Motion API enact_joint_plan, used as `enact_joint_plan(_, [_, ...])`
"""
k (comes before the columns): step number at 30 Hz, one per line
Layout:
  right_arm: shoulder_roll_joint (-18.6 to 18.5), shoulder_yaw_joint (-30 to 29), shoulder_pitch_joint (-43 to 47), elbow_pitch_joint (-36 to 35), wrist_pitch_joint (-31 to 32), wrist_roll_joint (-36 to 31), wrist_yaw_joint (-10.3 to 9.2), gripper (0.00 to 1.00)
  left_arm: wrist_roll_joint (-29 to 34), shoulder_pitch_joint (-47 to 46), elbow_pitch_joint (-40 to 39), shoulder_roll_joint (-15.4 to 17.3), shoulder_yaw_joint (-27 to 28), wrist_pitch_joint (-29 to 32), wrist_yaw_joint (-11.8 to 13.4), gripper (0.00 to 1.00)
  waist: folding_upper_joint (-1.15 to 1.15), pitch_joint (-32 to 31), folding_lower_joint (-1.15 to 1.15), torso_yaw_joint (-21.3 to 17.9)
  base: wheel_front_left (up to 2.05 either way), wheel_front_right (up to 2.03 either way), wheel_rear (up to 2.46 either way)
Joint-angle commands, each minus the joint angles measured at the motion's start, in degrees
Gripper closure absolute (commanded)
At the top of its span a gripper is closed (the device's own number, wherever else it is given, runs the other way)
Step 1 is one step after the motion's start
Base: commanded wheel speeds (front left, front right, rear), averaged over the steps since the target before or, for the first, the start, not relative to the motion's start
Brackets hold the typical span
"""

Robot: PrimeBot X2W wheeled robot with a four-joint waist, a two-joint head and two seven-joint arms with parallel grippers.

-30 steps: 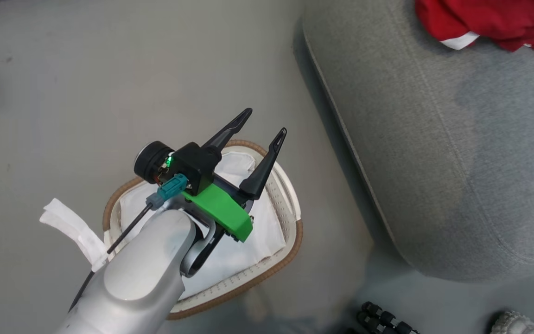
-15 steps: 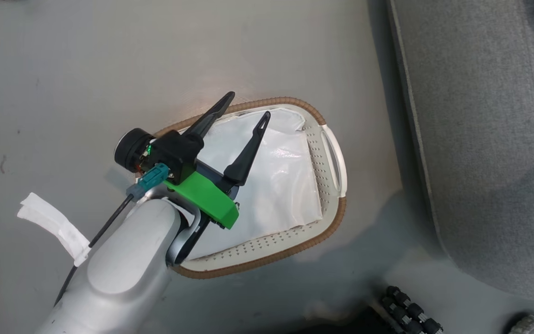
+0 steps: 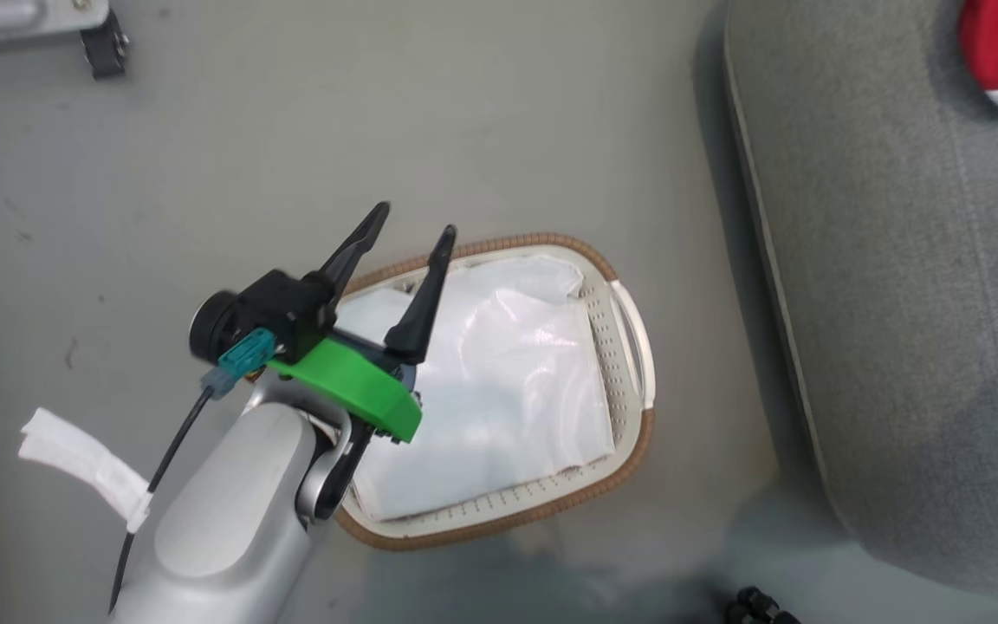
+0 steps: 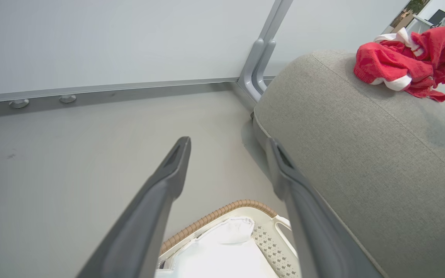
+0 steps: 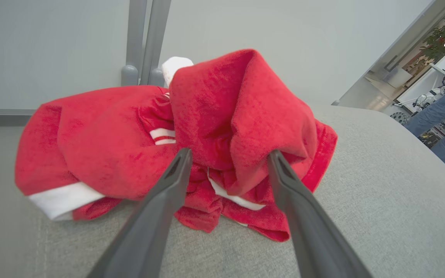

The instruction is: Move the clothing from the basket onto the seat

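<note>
Clothing of soft bright red fabric with white cuffs and thin white stripes lies heaped on the large grey woven-fabric seat cushion, directly ahead of the right gripper. That gripper's two long dark fingers are spread wide and pinch nothing, one tip at each side of a hanging red fold. Whether they touch the cloth cannot be told. Beyond the heap rises a pale wall with a grey metal post, and off to the gripper's right are a person's legs in blue jeans.

The left gripper is likewise parted and empty. It hovers above the oval cream plastic laundry basket with perforated sides and a brown woven rim, its fingertips reaching about to the rim on the side away from the wrist. Beneath its fingers a thin glossy white sheet lines the basket. The basket stands on the grey floor. The seat lies near this gripper's right, with the red heap ahead and to the right, well apart from its fingertips.
</note>
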Motion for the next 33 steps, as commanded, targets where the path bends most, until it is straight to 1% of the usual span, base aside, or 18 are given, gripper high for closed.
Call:
enact_joint_plan(1, [0.64, 1.39, 3.44, -1.9, -0.26, 1.92, -0.06, 0.0, 0.05, 1.88, 0.37, -0.38, 1.48, 0.03, -0.17, 0.0, 0.26, -6.07, 0.0, 0.68, 0.0, 0.0, 0.0])
enact_joint_plan(4, [2.01, 4.08, 7.98, -6.05, -0.26, 4.94, -0.06, 0.0, 0.78, 4.36, 1.13, -0.89, 4.55, 0.03, -0.17, 0.0, 0.26, -9.53, 0.0, 1.42, 0.0, 0.0, 0.0])
enact_joint_plan(8, [5.56, 8.08, 12.79, -11.34, -0.27, 7.46, -0.06, 0.0, 2.2, 7.81, 1.41, -1.79, 9.9, 0.03, -0.17, 0.0, 0.26, -13.99, 0.0, 2.8, 0.0, 0.0, 0.0])
enact_joint_plan(13, [11.82, 12.79, 17.31, -16.92, -0.26, 7.81, -0.06, 0.0, 5.83, 12.29, 0.45, -2.82, 17.06, 0.03, -0.17, 0.0, 0.26, -18.62, 0.0, 5.12, 0.0, 0.0, 0.0])
enact_joint_plan(17, [14.83, 16.0, 20.09, -19.49, -0.26, 8.0, -0.06, 0.0, 8.96, 15.69, 0.01, -3.94, 21.93, 0.04, -0.17, 0.0, 0.26, -21.42, 0.0, 7.11, 0.0, 0.0, 0.0])
enact_joint_plan(23, [16.9, 19.76, 23.81, -20.19, -0.27, 8.74, -0.06, 0.0, 13.01, 20.8, -0.38, -5.62, 28.98, 0.03, -0.17, 0.0, 0.26, -24.9, 0.0, 9.37, 0.0, 0.0, 0.0])
enact_joint_plan(27, [17.5, 21.1, 26.22, -19.43, -0.27, 8.87, -0.06, 0.0, 15.49, 23.89, -0.34, -6.35, 31.99, 0.03, -0.17, 0.0, 0.26, -26.94, 0.0, 10.46, 0.0, 0.0, 0.0])
enact_joint_plan(33, [17.87, 21.74, 30.05, -18.11, -0.27, 9.04, -0.06, 0.0, 16.78, 27.43, -1.03, -7.5, 35.67, 0.03, -0.17, 0.0, 0.26, -29.02, 0.0, 10.91, 0.0, 0.0, 0.0])
